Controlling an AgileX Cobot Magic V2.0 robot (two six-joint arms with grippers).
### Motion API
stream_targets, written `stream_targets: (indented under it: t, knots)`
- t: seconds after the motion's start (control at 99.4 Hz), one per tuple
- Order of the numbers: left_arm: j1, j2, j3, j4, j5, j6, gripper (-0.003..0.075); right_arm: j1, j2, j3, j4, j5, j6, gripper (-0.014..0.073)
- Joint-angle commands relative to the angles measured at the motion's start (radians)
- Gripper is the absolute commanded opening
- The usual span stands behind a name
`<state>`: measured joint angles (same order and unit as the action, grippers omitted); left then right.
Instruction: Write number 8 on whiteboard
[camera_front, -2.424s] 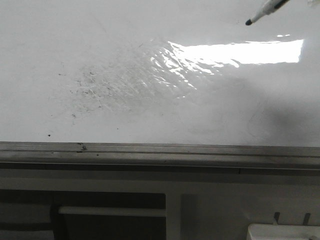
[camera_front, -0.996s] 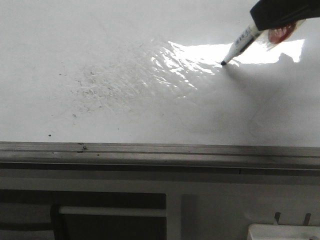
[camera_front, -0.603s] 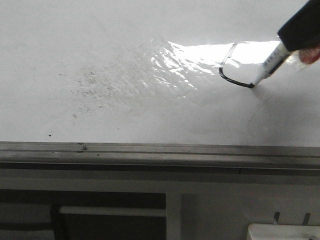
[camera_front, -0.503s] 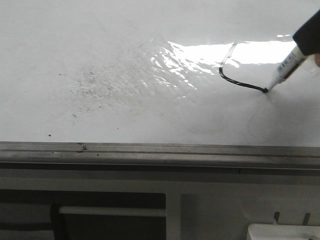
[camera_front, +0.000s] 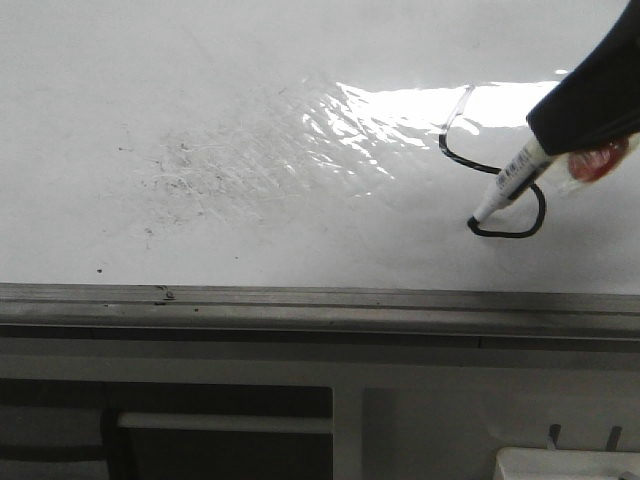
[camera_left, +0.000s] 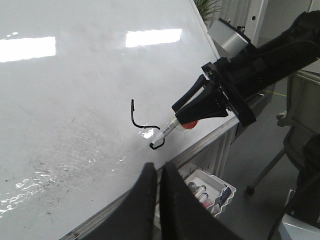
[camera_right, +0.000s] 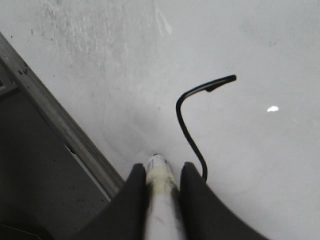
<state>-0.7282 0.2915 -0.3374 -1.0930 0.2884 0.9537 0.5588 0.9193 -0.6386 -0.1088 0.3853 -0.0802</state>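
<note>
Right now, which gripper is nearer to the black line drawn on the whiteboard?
The right. The right gripper holds the marker with its tip on the black line. The left gripper is shut, away from the line, near the whiteboard edge rail.

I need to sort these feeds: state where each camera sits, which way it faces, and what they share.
Front: faces forward over the whiteboard; right gripper holds the marker.
Left wrist: on the left arm, behind the shut left gripper, facing the board and the right arm.
Right wrist: on the right arm, looking past its fingers at the board.
Shared: the unfinished 8.
</note>
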Motion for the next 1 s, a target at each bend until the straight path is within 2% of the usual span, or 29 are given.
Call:
stream_targets:
  t: [0.0, 0.251, 0.583, 0.825, 0.895, 0.986]
  knots:
    - [0.003, 0.006, -0.026, -0.029, -0.040, -0.011, -0.0020, -0.030, 0.008, -0.060, -0.055, -0.082, 0.002, -0.0042]
    - [0.003, 0.006, -0.026, -0.029, -0.040, -0.011, -0.0020, -0.093, 0.015, -0.147, -0.095, -0.070, 0.002, -0.0042]
    - [0.003, 0.006, -0.026, -0.029, -0.040, -0.011, -0.0020, -0.091, 0.049, -0.191, -0.080, -0.063, 0.002, -0.0042]
    - [0.003, 0.006, -0.026, -0.033, -0.025, -0.011, -0.0018, -0.089, -0.102, -0.191, -0.045, 0.038, 0.002, -0.0043]
    - [0.003, 0.017, -0.026, -0.033, 0.009, -0.011, 0.0019, -0.089, -0.176, -0.191, -0.018, 0.062, 0.002, -0.0045]
    - [0.003, 0.072, -0.043, -0.029, 0.080, 0.000, 0.0171, -0.067, -0.243, -0.191, 0.060, 0.137, -0.049, -0.0064]
